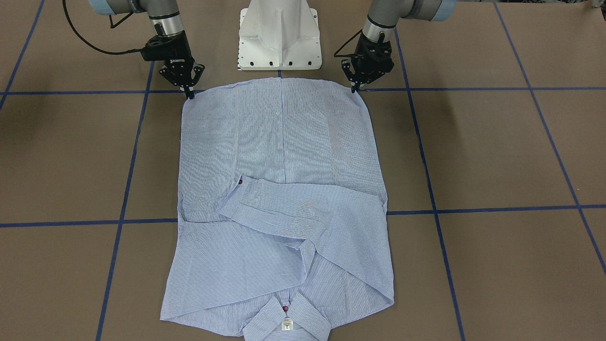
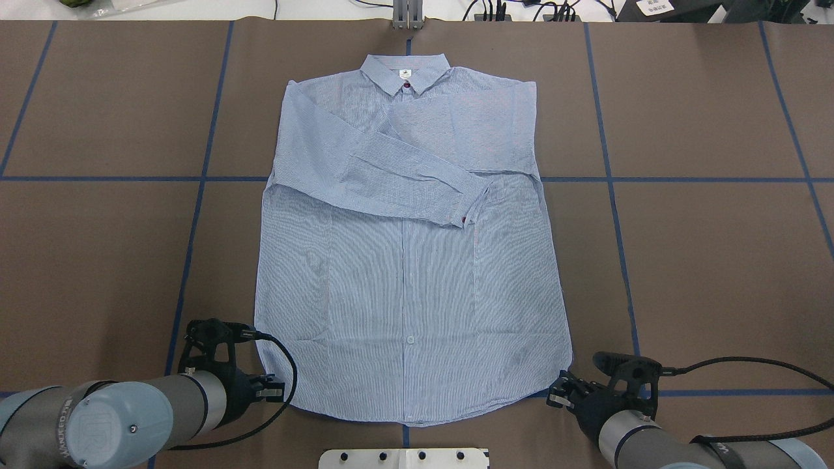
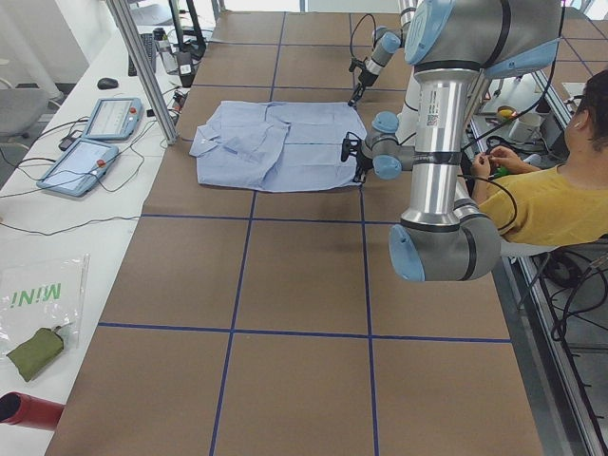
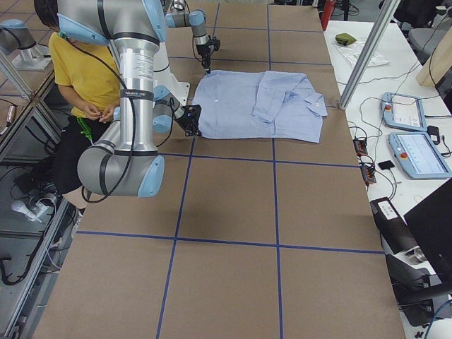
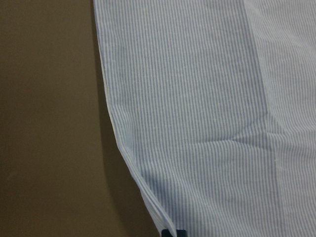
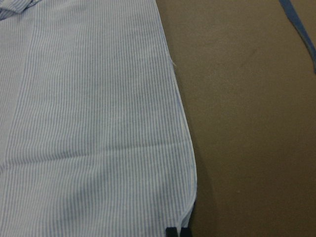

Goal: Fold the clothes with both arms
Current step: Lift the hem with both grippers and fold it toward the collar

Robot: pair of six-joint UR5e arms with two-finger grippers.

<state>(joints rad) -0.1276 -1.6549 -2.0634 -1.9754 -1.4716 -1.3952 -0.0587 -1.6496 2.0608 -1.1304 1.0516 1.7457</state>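
The light blue striped shirt [image 1: 284,189] lies flat on the brown table, front up, collar [image 2: 405,68] away from the robot. Both sleeves are folded across the chest. The hem lies next to the robot base. My left gripper [image 1: 354,88] is shut on the hem corner on its side; it also shows in the overhead view [image 2: 272,391]. In the left wrist view the fingertips [image 5: 173,232] pinch the hem edge. My right gripper [image 1: 190,94] is shut on the other hem corner, also in the overhead view [image 2: 558,389]. Its fingertips [image 6: 177,231] pinch the hem. The cloth lies on the table.
The white pedestal base [image 1: 279,38] stands just behind the hem. Blue tape lines cross the table. A person in a yellow shirt [image 3: 560,204] sits behind the robot. An aluminium post [image 3: 142,66] and two teach pendants [image 3: 95,142] are beyond the collar end.
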